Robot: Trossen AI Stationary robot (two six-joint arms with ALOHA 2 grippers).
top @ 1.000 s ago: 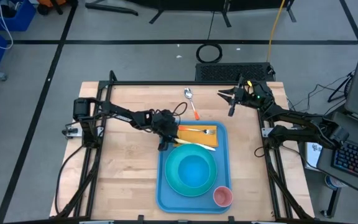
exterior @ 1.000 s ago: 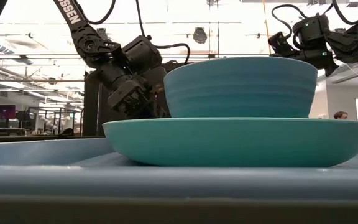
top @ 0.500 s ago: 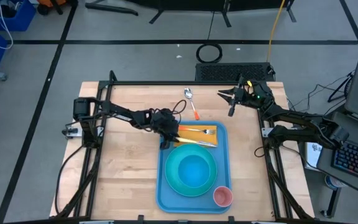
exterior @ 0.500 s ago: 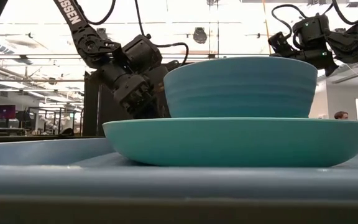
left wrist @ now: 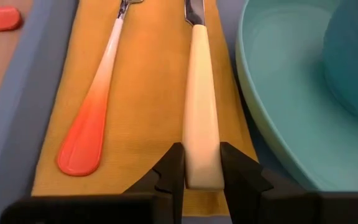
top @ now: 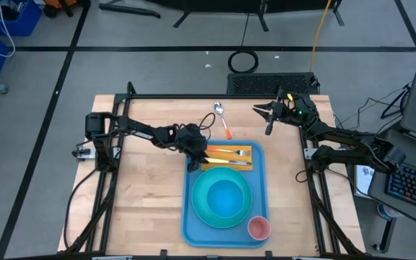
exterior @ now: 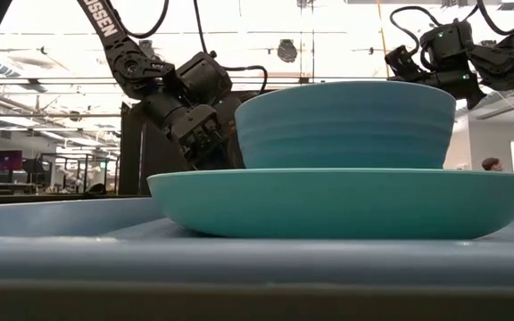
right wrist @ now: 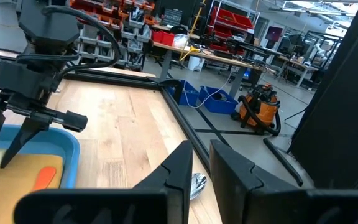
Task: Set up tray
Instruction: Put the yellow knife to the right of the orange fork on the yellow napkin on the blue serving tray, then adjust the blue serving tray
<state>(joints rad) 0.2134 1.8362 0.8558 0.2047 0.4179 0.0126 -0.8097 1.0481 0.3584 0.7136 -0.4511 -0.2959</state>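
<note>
1. Seen from above, the tray (top: 224,191) lies on the table (top: 143,195) toward its right half, carrying a napkin (top: 230,155), a plate (top: 206,209) with a bowl (top: 224,196), and a pink cup (top: 258,228). The left gripper (top: 196,154) sits at the napkin's left end; the right gripper (top: 267,119) hangs apart, near the far right corner. A spoon (top: 222,119) lies on the wood.
2. From table height, the bowl (exterior: 344,125) stands on the plate (exterior: 342,203) — the left gripper (exterior: 205,143) behind.
3. At the left wrist, the fingers (left wrist: 174,174) pinch a cream knife handle (left wrist: 201,106) beside a fork (left wrist: 95,115).
4. At the right wrist, the fingers (right wrist: 182,165) stand nearly closed — holding nothing.
</note>
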